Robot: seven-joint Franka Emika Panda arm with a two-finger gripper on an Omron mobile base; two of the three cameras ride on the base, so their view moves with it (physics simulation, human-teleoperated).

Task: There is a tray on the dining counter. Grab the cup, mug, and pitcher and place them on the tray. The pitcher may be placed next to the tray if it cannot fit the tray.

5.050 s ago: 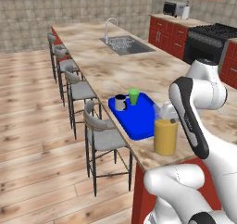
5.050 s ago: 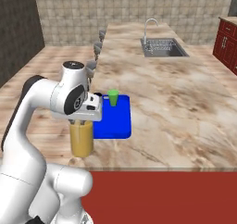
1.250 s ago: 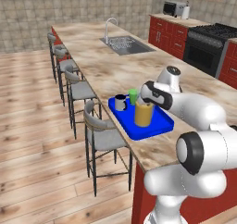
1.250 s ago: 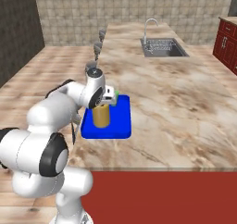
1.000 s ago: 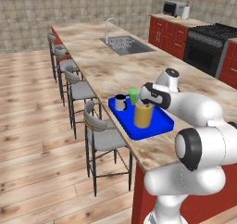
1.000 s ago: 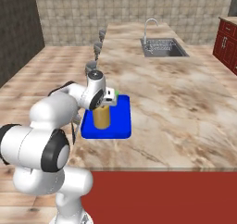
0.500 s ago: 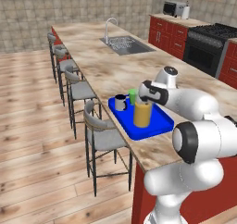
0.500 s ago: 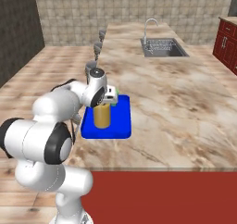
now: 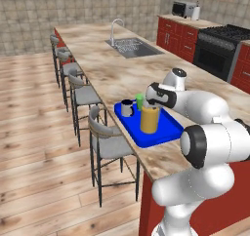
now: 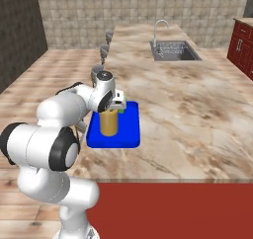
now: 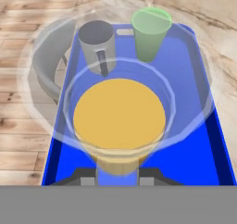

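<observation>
The blue tray [image 9: 167, 132] [image 10: 129, 135] [image 11: 203, 102] lies near the stool-side edge of the dining counter [image 9: 112, 69] [image 10: 197, 114]. On it stands the pitcher [image 9: 150, 120] [image 10: 109, 123] [image 11: 119, 114] of orange liquid, upright near the middle. My gripper [image 9: 152, 103] [image 10: 114, 104] [image 11: 118, 180] sits at the pitcher's handle, shut on it. Beyond the pitcher, at the tray's far end, are the green cup [image 9: 140, 101] [image 11: 150, 33] and the grey mug [image 9: 127, 108] [image 11: 97, 45], side by side and upright.
Grey-seated stools [image 9: 105, 142] line the counter's left side. A sink with a faucet [image 9: 133, 46] [image 10: 170, 50] is set into the far part of the counter. A stove [image 9: 219, 35] and a microwave [image 9: 183, 8] stand along the right wall.
Five seconds ago the pitcher hung in the gripper beside the tray's near end; now it stands on the tray. Over the last second almost nothing has moved.
</observation>
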